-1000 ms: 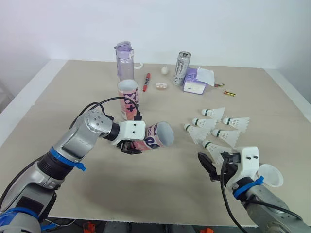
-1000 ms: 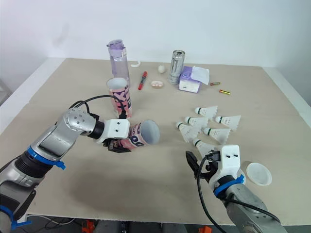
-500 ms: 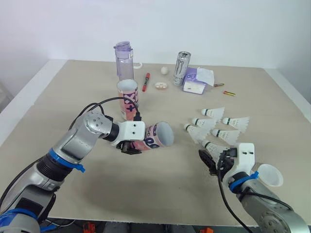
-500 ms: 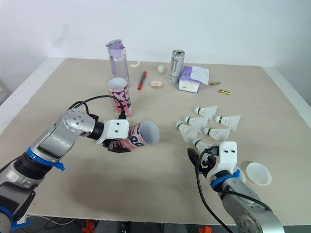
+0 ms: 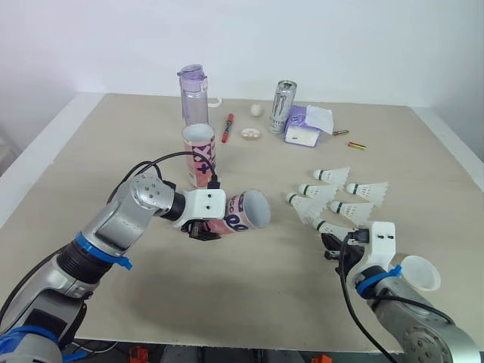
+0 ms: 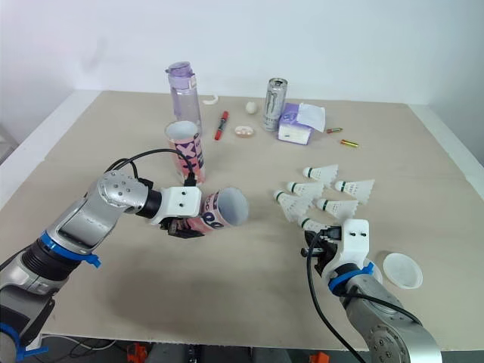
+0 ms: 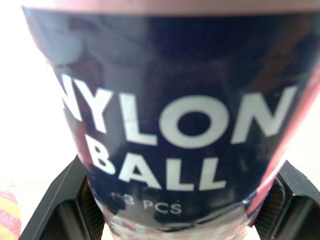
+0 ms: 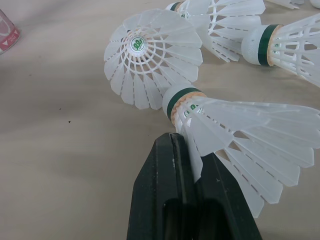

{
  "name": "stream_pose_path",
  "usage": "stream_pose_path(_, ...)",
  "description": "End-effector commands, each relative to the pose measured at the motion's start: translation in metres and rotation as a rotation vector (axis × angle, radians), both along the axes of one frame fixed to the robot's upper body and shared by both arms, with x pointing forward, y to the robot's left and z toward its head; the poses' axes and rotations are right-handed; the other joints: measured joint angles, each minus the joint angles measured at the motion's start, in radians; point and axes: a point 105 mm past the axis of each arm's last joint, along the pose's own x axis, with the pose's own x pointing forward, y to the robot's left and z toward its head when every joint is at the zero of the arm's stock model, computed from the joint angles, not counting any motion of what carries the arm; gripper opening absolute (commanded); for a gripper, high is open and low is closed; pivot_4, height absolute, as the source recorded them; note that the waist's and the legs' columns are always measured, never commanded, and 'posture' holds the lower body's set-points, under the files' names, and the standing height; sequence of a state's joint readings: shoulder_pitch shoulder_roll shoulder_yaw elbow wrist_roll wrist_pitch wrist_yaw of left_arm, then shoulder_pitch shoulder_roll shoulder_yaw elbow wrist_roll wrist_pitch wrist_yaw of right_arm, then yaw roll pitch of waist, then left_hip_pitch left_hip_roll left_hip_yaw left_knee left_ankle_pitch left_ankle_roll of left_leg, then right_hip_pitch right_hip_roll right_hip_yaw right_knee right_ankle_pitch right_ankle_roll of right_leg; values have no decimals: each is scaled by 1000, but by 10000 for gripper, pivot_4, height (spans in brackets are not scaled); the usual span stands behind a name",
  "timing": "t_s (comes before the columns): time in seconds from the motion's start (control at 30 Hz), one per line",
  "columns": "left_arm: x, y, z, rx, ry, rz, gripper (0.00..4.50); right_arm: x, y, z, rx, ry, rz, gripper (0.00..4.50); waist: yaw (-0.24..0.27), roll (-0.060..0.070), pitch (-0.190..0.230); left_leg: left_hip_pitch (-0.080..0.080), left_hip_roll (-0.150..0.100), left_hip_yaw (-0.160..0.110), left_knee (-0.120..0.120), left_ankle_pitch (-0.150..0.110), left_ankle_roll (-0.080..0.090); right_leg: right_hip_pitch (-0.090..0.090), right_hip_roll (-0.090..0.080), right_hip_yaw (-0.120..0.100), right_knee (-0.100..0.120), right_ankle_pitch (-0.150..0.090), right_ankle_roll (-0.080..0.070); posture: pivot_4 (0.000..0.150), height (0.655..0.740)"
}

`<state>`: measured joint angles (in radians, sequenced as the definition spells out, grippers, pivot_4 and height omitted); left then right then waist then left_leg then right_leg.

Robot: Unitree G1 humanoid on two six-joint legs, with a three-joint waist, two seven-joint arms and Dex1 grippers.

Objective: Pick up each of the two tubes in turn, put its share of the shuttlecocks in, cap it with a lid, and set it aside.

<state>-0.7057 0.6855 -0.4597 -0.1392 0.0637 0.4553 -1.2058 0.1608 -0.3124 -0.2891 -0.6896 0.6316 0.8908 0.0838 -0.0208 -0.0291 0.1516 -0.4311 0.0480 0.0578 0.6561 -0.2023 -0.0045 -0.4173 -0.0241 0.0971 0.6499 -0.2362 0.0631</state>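
My left gripper (image 5: 202,226) is shut on a pink and navy tube (image 5: 240,213), held tilted with its open mouth (image 6: 233,206) facing up and to the right. In the left wrist view the tube (image 7: 170,115) reads "NYLON BALL" between the two fingers. A second tube (image 5: 200,154) stands upright behind it. Several white shuttlecocks (image 5: 342,198) lie at the right. My right gripper (image 5: 333,243) is shut on the feather skirt of the nearest shuttlecock (image 8: 235,132), which lies on the table. A white lid (image 5: 420,273) lies to the right of that arm.
At the back stand a clear bottle (image 5: 193,94), a silver can (image 5: 283,107) and a purple tissue pack (image 5: 308,125). A red pen (image 5: 228,127), a small round dish (image 5: 251,134), a white ball (image 5: 257,110) and two small batteries (image 5: 350,139) lie nearby.
My right gripper has moved forward to the nearest shuttlecock and closed on its skirt. The left arm and its tube have stayed put.
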Motion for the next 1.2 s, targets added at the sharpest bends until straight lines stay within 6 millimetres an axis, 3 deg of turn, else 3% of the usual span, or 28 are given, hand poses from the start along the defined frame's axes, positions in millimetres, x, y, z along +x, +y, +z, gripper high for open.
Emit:
stream_pose_path(0.03, 4, 4, -3, 12, -15, 27, 33750, 0, -8, 14, -31, -54, -17, 1109, 0, 0, 0, 0, 0, 0, 0, 0, 0, 0, 0, 0, 0, 0, 0, 1500, 7400)
stream_pose_path(0.2, 8, 5, -3, 14, -15, 30, 33750, -7, -8, 34, -106, -115, 33, 1109, 0, 0, 0, 0, 0, 0, 0, 0, 0, 0, 0, 0, 0, 0, 0, 1500, 7400)
stream_pose_path(0.37, 12, 6, -4, 19, -13, 25, 33750, -15, -2, 67, -276, -213, 185, 1109, 0, 1, 0, 0, -1, -1, 0, 0, 0, 0, 0, 0, 0, 0, 0, 1500, 7400)
stream_pose_path(0.47, 15, 6, -3, 20, -9, 21, 33750, -17, 23, 111, -428, -389, 432, 1109, -1, 3, 1, 1, -1, -2, 0, 1, 1, 1, 1, 0, 0, 1, 0, 1500, 7400)
stream_pose_path(0.57, 15, 3, -3, -2, 22, 18, 33750, -20, 49, 133, -571, -511, 647, 1109, -2, 1, 1, 1, -3, -4, 0, 2, 3, 1, 1, 0, -1, 2, 0, 1500, 7400)
stream_pose_path(0.77, 9, -2, -3, -22, 90, 20, 33750, -21, 79, 133, -771, -597, 906, 1109, 0, 1, 1, -1, -2, -4, -2, 2, 3, 1, 1, -2, -1, -1, -1, 1500, 7400)
stream_pose_path(1.2, 1, -3, -4, -24, 112, 42, 33750, 5, 94, 124, -899, -649, 1052, 1109, 0, 1, 1, -7, -3, -6, -1, 1, 2, -2, 2, -2, -1, -3, 2, 1500, 7400)
